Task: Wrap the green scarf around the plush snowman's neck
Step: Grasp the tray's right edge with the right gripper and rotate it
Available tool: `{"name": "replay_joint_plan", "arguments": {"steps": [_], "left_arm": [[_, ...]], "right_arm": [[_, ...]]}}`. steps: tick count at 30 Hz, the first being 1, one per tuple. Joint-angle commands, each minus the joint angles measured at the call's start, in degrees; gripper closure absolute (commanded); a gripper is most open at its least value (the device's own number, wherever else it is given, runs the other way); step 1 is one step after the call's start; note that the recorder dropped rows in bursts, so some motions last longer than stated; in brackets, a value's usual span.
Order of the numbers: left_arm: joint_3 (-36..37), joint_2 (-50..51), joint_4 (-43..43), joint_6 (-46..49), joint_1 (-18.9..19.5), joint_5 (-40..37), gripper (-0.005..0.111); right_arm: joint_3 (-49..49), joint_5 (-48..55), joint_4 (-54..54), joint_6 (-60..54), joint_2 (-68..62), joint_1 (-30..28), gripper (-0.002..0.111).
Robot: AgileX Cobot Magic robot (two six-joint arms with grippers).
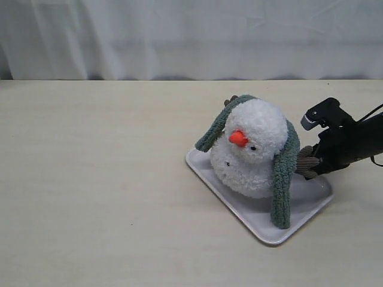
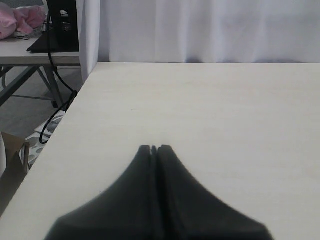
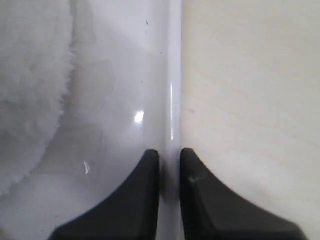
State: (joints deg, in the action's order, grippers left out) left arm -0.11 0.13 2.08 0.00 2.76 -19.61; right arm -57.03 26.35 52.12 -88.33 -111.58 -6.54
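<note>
Reaching in from the right, right gripper (image 3: 170, 156) clamps jaws on tray (image 3: 127, 75) rim; left gripper (image 2: 154, 148), jaws together, over open tabletop (image 2: 225, 110).

Snowman (image 1: 260, 128) on tray (image 1: 308, 198), scarf (image 1: 283, 173) over its head, ends down both sides, right tool (image 3: 170, 159) at tray's right rim.

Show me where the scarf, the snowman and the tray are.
scarf (image 1: 282, 179): exterior view, the strip hanging at the right
snowman (image 1: 263, 127): exterior view, the fluffy white head
tray (image 1: 310, 192): exterior view, bare floor near its right corner
</note>
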Motion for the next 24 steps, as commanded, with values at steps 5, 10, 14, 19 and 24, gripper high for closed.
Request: {"name": "replay_joint_plan", "arguments": {"steps": [5,10,14,19,24], "left_arm": [[0.11,-0.13,0.16,0.00,-0.25,0.66,0.107],[0.11,-0.13,0.16,0.00,-0.25,0.66,0.107],[0.11,-0.13,0.16,0.00,-0.25,0.66,0.107],[0.11,-0.13,0.16,0.00,-0.25,0.66,0.107],[0.11,-0.13,0.16,0.00,-0.25,0.66,0.107]], "right_arm": [[-3.24,0.62,5.49,-9.56,-2.57,0.05,0.104],[-6.08,2.01,5.49,-10.04,-4.38,0.05,0.104],[-7.35,2.17,5.49,-14.06,-4.75,0.70,0.104],[-9.13,2.06,5.60,-18.06,-4.87,3.22,0.104],[-11.44,2.01,5.60,-19.86,-6.38,6.45,0.104]]}}
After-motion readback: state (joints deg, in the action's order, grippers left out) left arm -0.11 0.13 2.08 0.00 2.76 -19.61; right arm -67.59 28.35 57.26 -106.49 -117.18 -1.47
